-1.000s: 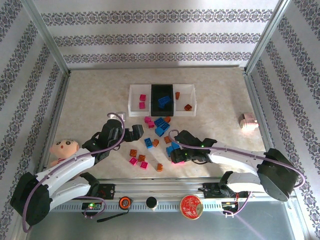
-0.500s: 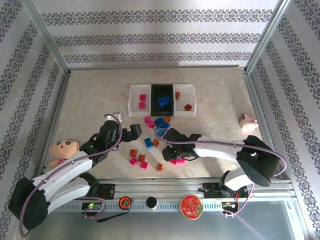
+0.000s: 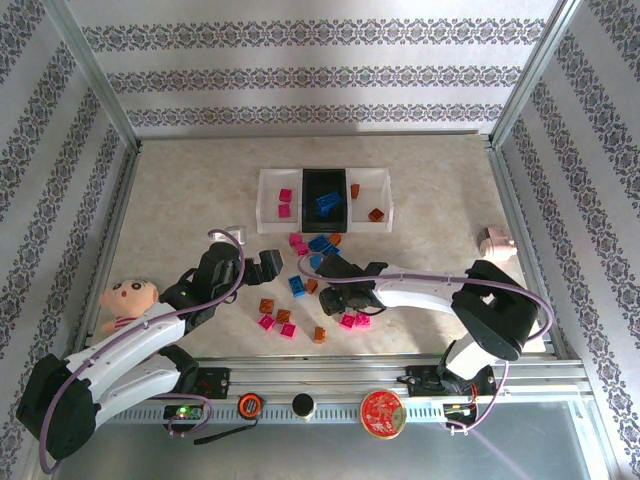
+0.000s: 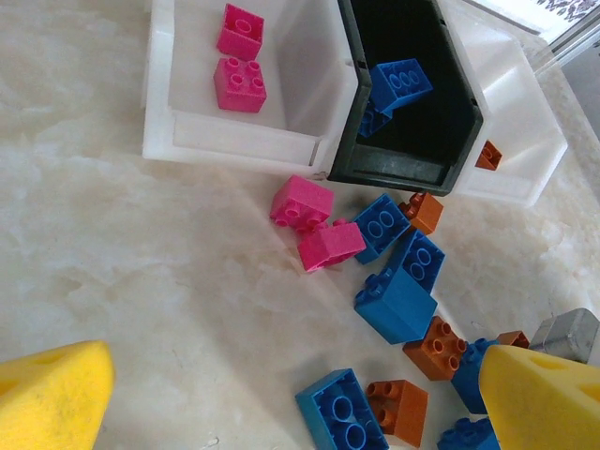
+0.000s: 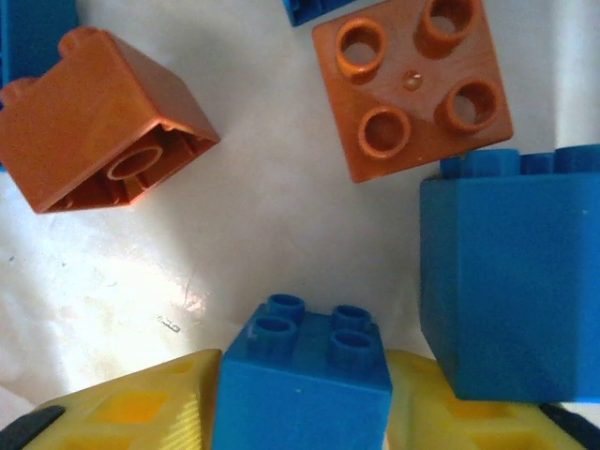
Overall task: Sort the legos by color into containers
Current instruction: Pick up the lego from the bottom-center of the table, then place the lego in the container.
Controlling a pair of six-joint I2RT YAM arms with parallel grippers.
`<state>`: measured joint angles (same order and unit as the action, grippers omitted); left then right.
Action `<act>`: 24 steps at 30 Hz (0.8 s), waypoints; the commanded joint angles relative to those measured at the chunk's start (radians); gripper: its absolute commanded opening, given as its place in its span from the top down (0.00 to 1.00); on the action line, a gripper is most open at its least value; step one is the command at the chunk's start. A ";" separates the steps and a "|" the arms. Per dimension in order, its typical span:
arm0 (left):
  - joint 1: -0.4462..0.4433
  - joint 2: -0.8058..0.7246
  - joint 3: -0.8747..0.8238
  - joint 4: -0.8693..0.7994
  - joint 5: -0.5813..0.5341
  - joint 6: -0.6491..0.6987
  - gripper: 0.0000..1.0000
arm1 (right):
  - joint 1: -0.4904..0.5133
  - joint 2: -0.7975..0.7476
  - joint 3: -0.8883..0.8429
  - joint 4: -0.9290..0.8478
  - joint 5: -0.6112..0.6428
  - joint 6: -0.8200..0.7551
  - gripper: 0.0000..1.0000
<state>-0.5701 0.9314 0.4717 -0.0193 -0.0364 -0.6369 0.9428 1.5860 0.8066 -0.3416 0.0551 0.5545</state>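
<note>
- Walls (image 3: pixel 320 75): pale wallpaper with dark floral bands, on three sides.
- Tabletop (image 3: pixel 190 190): beige, marbled.
- Metal posts (image 3: pixel 90 70) at its far corners; metal rail (image 3: pixel 300 372) along its near edge.

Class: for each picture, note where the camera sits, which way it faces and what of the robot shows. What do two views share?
Top external: above and behind the robot, looking down at the table; shows left gripper, right gripper.
Left wrist: low over the table, facing the trays; its yellow fingers.
Right wrist: close, facing down; its pads flank a blue brick.
Shared: top and left wrist both show the black tray.
</note>
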 commanded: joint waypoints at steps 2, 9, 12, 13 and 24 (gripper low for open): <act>-0.010 -0.003 -0.006 -0.026 -0.023 -0.003 0.00 | 0.011 -0.012 0.012 -0.015 0.034 0.002 0.63; -0.010 -0.015 0.007 -0.053 -0.046 0.009 0.00 | 0.008 -0.155 0.012 0.023 0.001 -0.052 0.74; -0.010 -0.015 0.014 -0.066 -0.056 0.014 0.00 | -0.020 -0.191 0.091 0.018 -0.026 -0.099 0.75; -0.009 -0.014 0.016 -0.067 -0.057 0.015 0.00 | -0.040 -0.191 0.119 0.019 -0.034 -0.114 0.75; -0.007 -0.044 0.027 -0.116 -0.039 0.020 0.00 | -0.346 0.188 0.591 0.006 -0.055 -0.184 0.76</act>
<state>-0.5701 0.9131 0.4717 -0.0784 -0.0643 -0.6357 0.6312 1.6749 1.3155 -0.3012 0.0097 0.4030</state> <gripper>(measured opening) 0.997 0.319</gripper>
